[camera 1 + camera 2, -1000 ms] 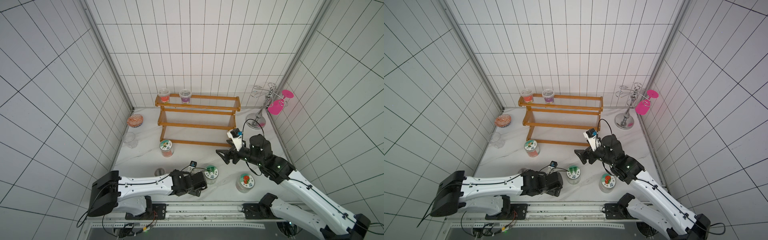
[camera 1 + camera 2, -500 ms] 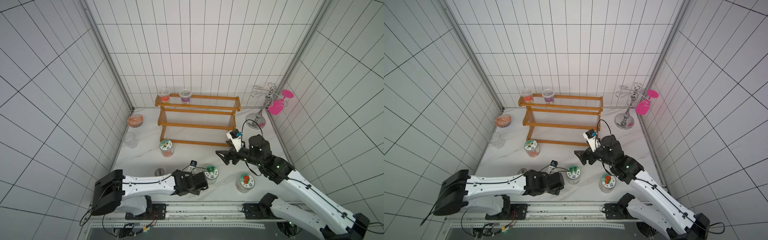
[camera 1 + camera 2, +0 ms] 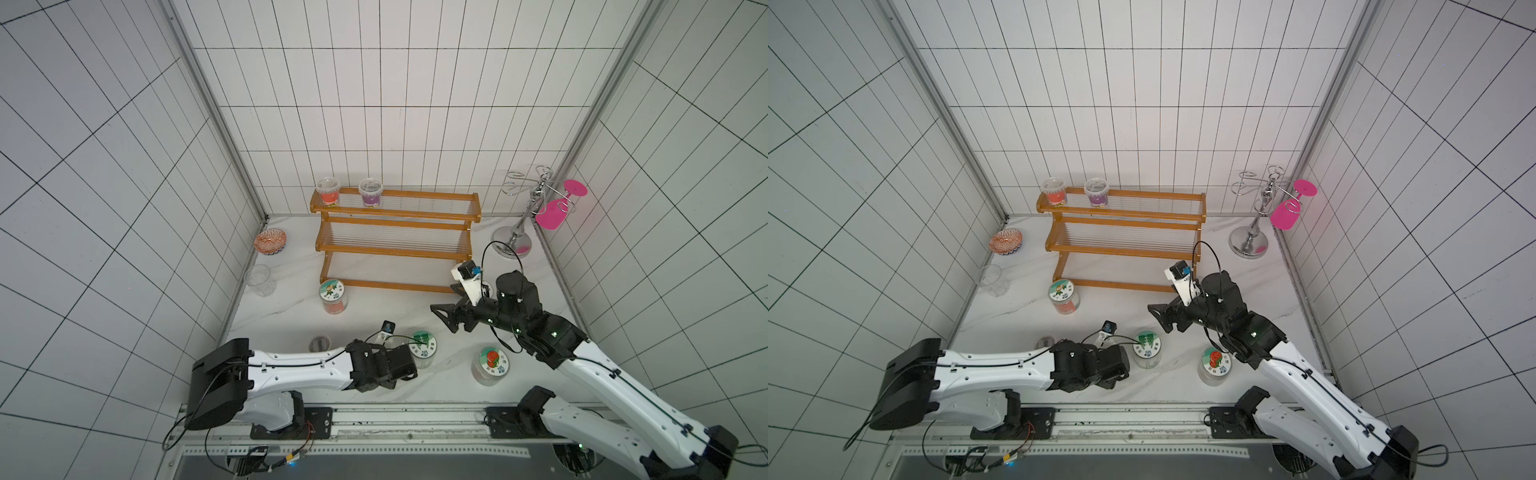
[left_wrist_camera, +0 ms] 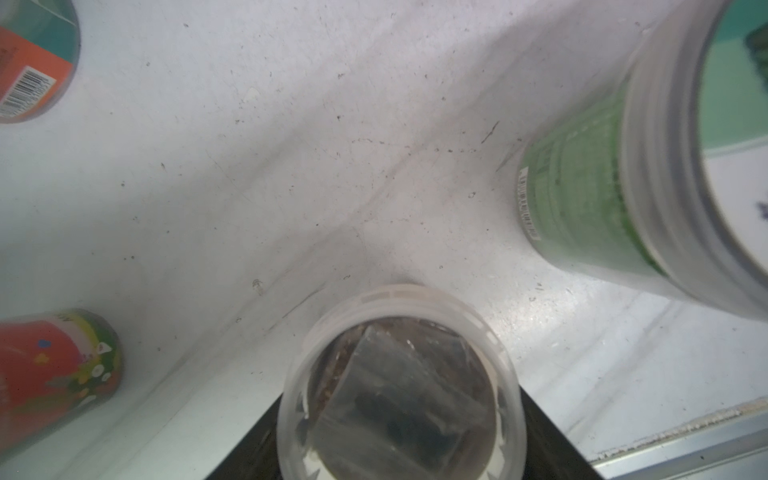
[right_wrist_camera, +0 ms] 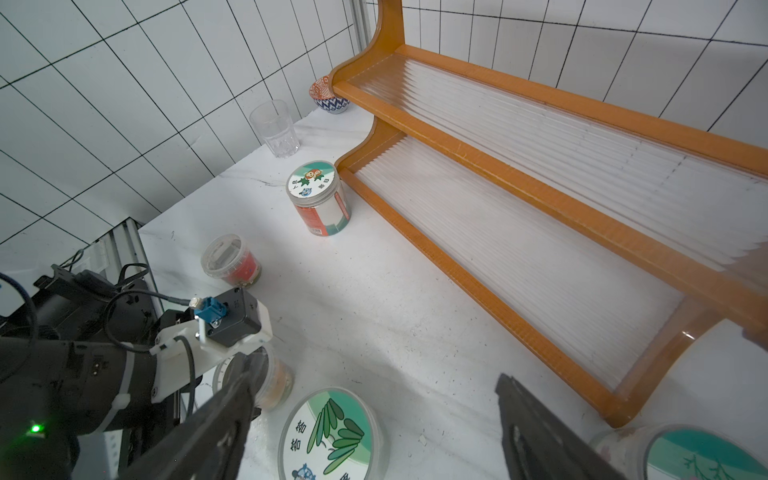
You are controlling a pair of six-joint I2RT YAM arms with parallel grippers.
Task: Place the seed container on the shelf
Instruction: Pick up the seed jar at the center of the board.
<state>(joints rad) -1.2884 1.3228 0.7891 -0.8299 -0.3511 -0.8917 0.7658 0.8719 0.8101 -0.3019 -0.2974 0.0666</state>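
The seed container (image 4: 399,386), a small clear tub with a clear lid, sits between my left gripper's (image 4: 399,436) dark fingers, which press on both of its sides. From the right wrist view the same tub (image 5: 272,380) shows pale orange under the left arm's camera mount. In both top views the left gripper (image 3: 409,368) (image 3: 1121,368) hides it, low near the table's front edge. The orange-brown shelf (image 3: 395,249) (image 3: 1125,245) (image 5: 540,232) stands at the back. My right gripper (image 3: 449,316) (image 5: 374,378) hangs open and empty above the table in front of the shelf.
A green-lid jar (image 3: 422,347) (image 4: 602,187) stands right beside the left gripper. A red-fruit-lid jar (image 3: 490,363), an orange jar (image 3: 332,293) and a small red-label tub (image 3: 319,344) are nearby. Two tubs (image 3: 328,193) (image 3: 370,193) occupy the top tier. Glass (image 3: 259,279), bowl (image 3: 270,241), chrome stand (image 3: 515,245).
My left gripper's jaws have come together around the small tub, and the arm has edged slightly. The right arm has stayed where it was, still open.
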